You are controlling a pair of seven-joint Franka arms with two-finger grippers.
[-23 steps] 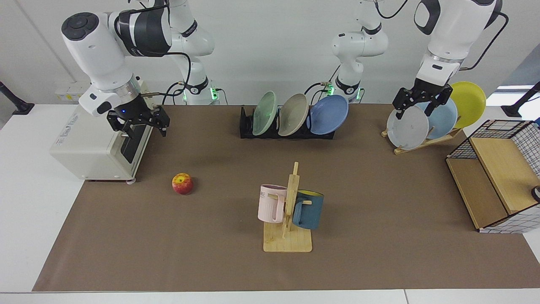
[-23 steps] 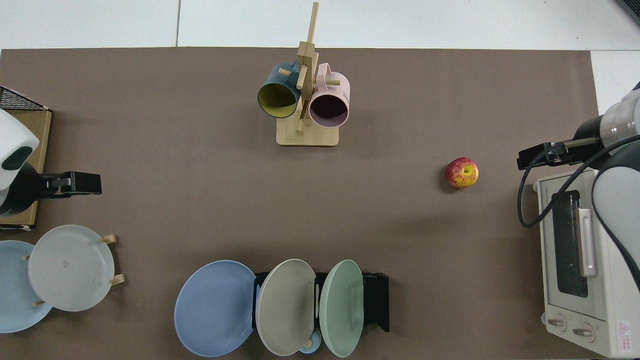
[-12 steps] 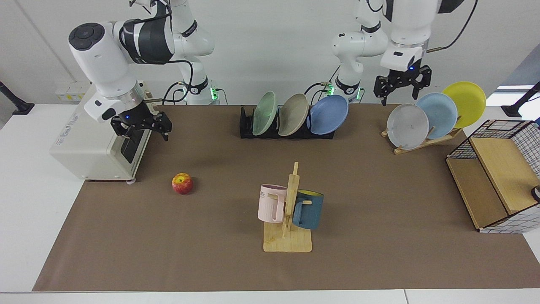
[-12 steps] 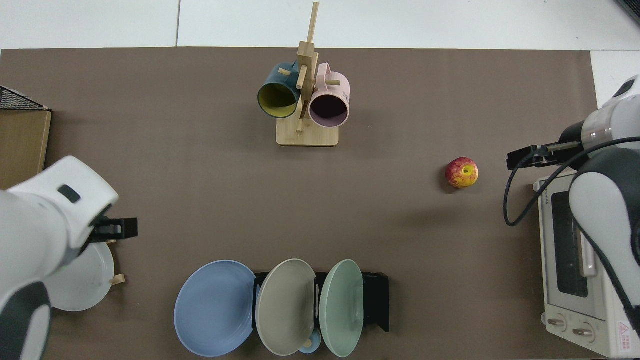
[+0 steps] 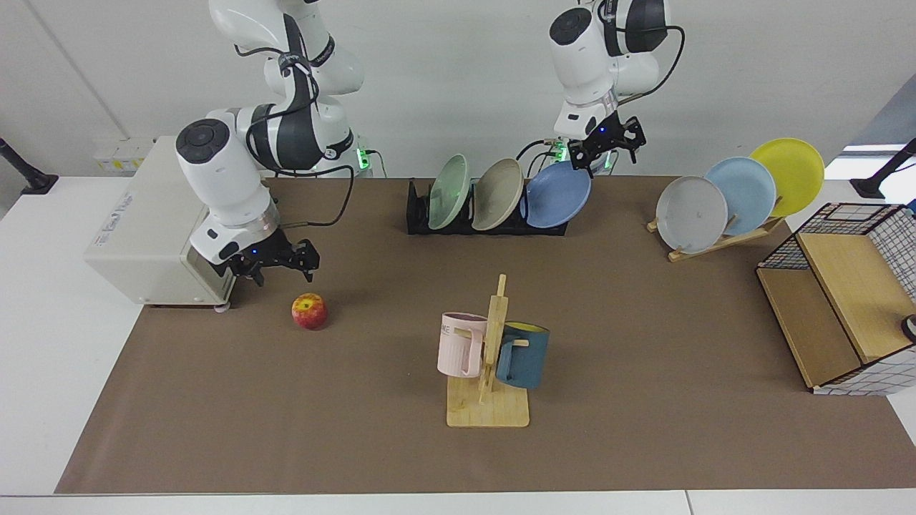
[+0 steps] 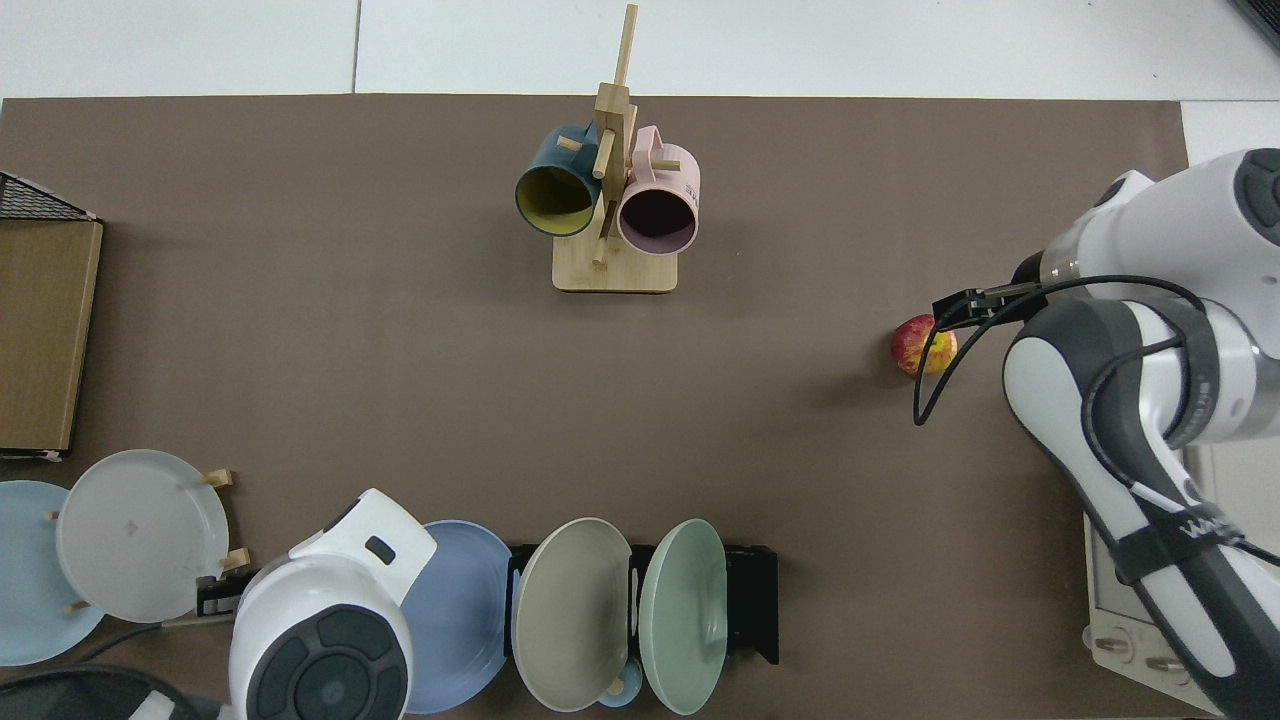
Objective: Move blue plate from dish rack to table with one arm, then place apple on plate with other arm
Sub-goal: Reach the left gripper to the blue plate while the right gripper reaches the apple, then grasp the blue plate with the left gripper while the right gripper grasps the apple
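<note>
Left tool, fingers parted, hung just above the blue plate, which leaned in the dish rack near the surface's far edge. Right tool, fingers spread and empty, hovered just beside the apple.

White arms, dark-grey joints, black cables

6 plates; 2 mugs; 1 apple

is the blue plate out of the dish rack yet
No. The blue plate leans on edge at the end of the dish rack, left gripper open above it.
</note>
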